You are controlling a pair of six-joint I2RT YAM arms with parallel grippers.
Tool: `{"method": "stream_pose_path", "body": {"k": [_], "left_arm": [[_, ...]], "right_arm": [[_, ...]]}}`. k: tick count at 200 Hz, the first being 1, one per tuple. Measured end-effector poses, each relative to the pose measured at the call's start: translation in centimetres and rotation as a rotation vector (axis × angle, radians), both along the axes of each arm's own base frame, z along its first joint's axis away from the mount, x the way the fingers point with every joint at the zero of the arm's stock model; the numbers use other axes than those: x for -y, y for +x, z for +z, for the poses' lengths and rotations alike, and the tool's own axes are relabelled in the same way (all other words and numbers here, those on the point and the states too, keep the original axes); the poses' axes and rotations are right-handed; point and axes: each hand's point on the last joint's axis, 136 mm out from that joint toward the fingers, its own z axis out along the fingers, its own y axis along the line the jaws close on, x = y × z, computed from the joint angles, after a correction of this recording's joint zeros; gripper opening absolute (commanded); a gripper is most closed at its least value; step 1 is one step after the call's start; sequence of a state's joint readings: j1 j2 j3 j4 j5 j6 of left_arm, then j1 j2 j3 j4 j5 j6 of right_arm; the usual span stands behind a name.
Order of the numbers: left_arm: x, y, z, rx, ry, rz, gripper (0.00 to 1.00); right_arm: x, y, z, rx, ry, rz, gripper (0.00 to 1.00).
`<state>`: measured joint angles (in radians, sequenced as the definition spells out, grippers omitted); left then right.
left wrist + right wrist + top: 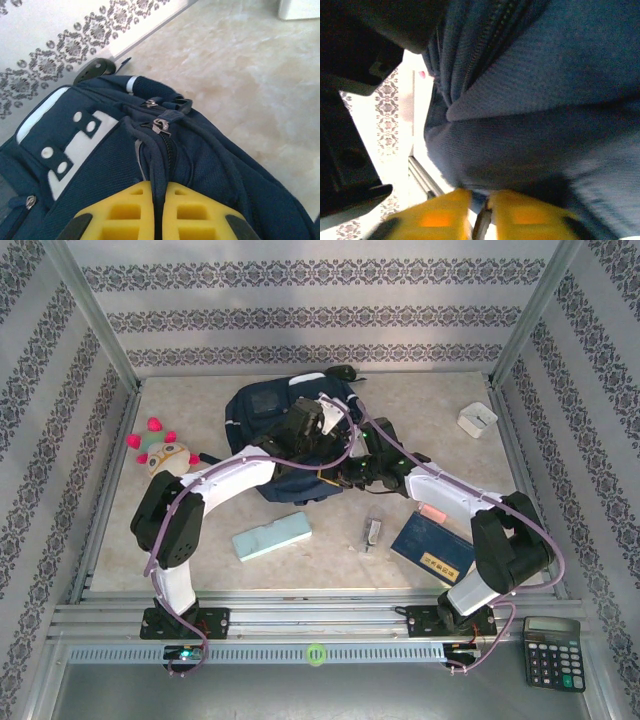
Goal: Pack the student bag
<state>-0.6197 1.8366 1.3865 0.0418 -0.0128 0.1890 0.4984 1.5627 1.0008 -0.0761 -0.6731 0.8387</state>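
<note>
- The student bag (262, 410) is seen lying at the far middle of the table (430, 405).
- The left claw (159, 195) is clamped tight on a dark strap fold of the bag, just below a zip pull (160, 125).
- The right claw (480, 212) is set close against the bag's blue fabric. A thin slit is seen between its pads, and whether anything is gripped cannot be told.

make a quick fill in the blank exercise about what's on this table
1. The left end effector is shut on a fold of the student bag, whose main colour is ____.
2. In the top view, the plush toy lies to the bag's ____.
3. Near the right arm's base, outside the rail, sits a black ____.

Missing words: blue; left; calculator
</note>
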Motion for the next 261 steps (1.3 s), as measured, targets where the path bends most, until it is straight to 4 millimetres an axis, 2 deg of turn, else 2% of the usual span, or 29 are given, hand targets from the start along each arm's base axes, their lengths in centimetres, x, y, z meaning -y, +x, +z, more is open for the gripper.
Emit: {"method": "stream_pose_path", "body": {"k": [13,21,44,64,86,116,131,154,165,170,186,201,217,240,261], "left_arm": [[0.2,-0.1,0.1,-0.017,-0.042,-0.038,0.00],[0.2,-0.2,0.2,-0.030,-0.074,-0.069,0.00],[-0.5,-1.0,0.0,-0.083,-0.172,-0.174,0.00],[-1.4,-1.4,0.1,-0.122,-0.246,-0.264,0.00],[-2.0,-1.8,0.6,-0.145,-0.297,-0.340,0.00],[-1.8,-2.8,0.9,-0.155,-0.312,-0.432,0.00],[-1.5,-3.4,0.9,-0.154,-0.313,-0.471,0.00],[-1.7,-3.4,0.8,-0.148,-0.301,-0.481,0.00],[-1.9,-3.2,0.6,-0.144,-0.287,-0.470,0.05],[-2.0,-3.1,0.5,-0.140,-0.277,-0.460,0.09],[-2.6,-2.4,0.3,-0.123,-0.238,-0.410,0.17],[-3.2,-1.4,0.4,-0.105,-0.189,-0.343,0.31],[-4.0,-0.6,1.0,-0.091,-0.142,-0.274,0.41],[-5.6,-0.4,2.6,-0.090,-0.118,-0.160,0.46],[-8.1,-1.2,5.5,-0.087,-0.134,-0.020,0.50]], "right_arm": [[0.7,0.1,0.5,0.004,0.012,-0.019,0.63],[1.6,0.1,0.7,-0.005,0.021,-0.047,0.68],[5.7,1.1,0.8,-0.005,0.036,-0.159,0.73],[8.0,2.7,0.3,-0.017,0.037,-0.237,0.75],[8.3,3.6,-0.1,-0.031,0.047,-0.263,0.76],[6.7,5.2,-0.4,-0.049,0.107,-0.267,0.76],[5.6,5.8,-0.3,-0.052,0.141,-0.259,0.67],[4.2,6.4,0.6,-0.044,0.201,-0.246,0.30],[3.6,6.7,1.2,-0.026,0.220,-0.248,0.06],[3.4,6.8,1.4,-0.020,0.224,-0.257,0.00],[3.1,7.3,1.7,-0.008,0.228,-0.320,0.00],[3.0,7.4,1.3,0.013,0.209,-0.406,0.00],[2.8,7.1,1.1,0.035,0.181,-0.491,0.00],[2.0,6.8,1.9,0.092,0.163,-0.606,0.00],[1.3,6.1,2.8,0.164,0.157,-0.677,0.00]]}}
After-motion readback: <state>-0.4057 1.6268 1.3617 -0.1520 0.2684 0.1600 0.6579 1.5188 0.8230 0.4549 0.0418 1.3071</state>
